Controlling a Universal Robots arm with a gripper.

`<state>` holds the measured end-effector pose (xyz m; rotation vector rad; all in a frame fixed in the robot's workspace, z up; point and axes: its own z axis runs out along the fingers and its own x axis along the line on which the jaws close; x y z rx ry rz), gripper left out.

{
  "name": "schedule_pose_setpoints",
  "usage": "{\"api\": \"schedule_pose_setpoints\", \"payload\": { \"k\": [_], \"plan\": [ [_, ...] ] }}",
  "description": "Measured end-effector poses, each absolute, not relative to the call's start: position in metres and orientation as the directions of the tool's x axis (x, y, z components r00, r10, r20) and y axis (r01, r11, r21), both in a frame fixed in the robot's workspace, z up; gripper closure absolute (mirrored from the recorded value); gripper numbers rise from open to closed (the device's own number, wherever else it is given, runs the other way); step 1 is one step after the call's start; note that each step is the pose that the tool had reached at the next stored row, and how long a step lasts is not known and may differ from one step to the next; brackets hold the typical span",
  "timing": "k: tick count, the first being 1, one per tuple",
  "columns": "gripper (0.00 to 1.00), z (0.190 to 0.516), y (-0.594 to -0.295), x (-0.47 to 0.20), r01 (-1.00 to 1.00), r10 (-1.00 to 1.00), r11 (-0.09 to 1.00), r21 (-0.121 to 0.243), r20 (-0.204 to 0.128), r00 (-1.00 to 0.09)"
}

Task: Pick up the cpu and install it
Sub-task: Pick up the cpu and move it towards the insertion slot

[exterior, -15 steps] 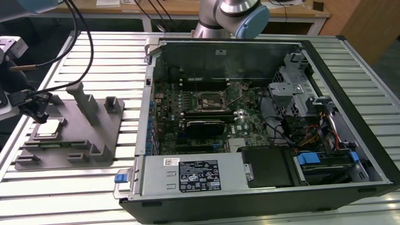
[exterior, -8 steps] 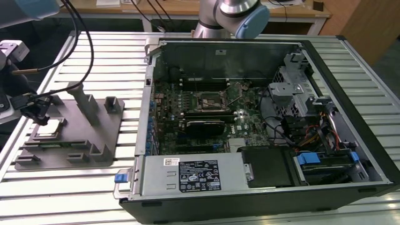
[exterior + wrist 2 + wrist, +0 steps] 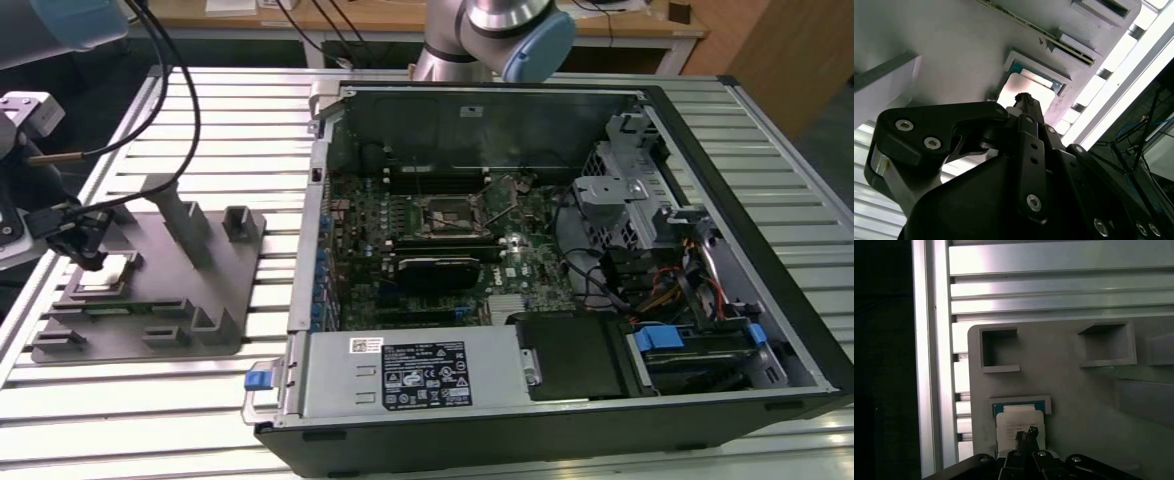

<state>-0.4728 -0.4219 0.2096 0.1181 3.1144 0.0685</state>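
Observation:
The cpu lies flat in a shallow square pocket of the grey fixture plate at the exterior view's left. Its silvery top and thin greenish rim show in both wrist views: cpu, cpu. My gripper hangs just above it, fingers pointing down and shut together into a narrow dark tip; gripper, gripper. I cannot tell whether the tip touches the chip's top. The motherboard socket with its metal frame sits inside the open computer case.
The fixture plate carries upright grey posts and several empty recesses. It rests on a slatted aluminium table. Black cables hang above the fixture. A black heatsink block lies below the socket.

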Motion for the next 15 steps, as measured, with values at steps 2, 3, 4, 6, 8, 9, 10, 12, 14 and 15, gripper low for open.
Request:
{"api": "schedule_pose_setpoints", "payload": {
  "k": [2, 3, 4, 6, 8, 9, 10, 12, 14, 15],
  "plan": [
    [0.89, 0.2085, -0.4218, -0.4733, 0.075, 0.076, 0.996, 0.045, -0.023, -0.997],
    [0.89, 0.2078, -0.4218, -0.4734, 0.075, 0.076, 0.996, 0.045, -0.023, -0.997],
    [0.89, 0.2069, -0.4217, -0.4735, 0.075, 0.076, 0.996, 0.045, -0.023, -0.997],
    [0.89, 0.2048, -0.4217, -0.4738, 0.075, 0.076, 0.996, 0.045, -0.022, -0.997],
    [0.89, 0.2023, -0.4217, -0.4738, 0.075, 0.076, 0.996, 0.045, -0.023, -0.997],
    [0.89, 0.2014, -0.4217, -0.4738, 0.075, 0.076, 0.996, 0.045, -0.022, -0.997],
    [0.89, 0.2011, -0.4217, -0.4739, 0.075, 0.076, 0.996, 0.045, -0.022, -0.997],
    [0.89, 0.2011, -0.4217, -0.4739, 0.075, 0.076, 0.996, 0.045, -0.022, -0.997],
    [0.89, 0.2009, -0.4217, -0.4739, 0.075, 0.076, 0.996, 0.045, -0.022, -0.997],
    [0.89, 0.2009, -0.4217, -0.4739, 0.075, 0.076, 0.996, 0.045, -0.022, -0.997]
  ]
}}
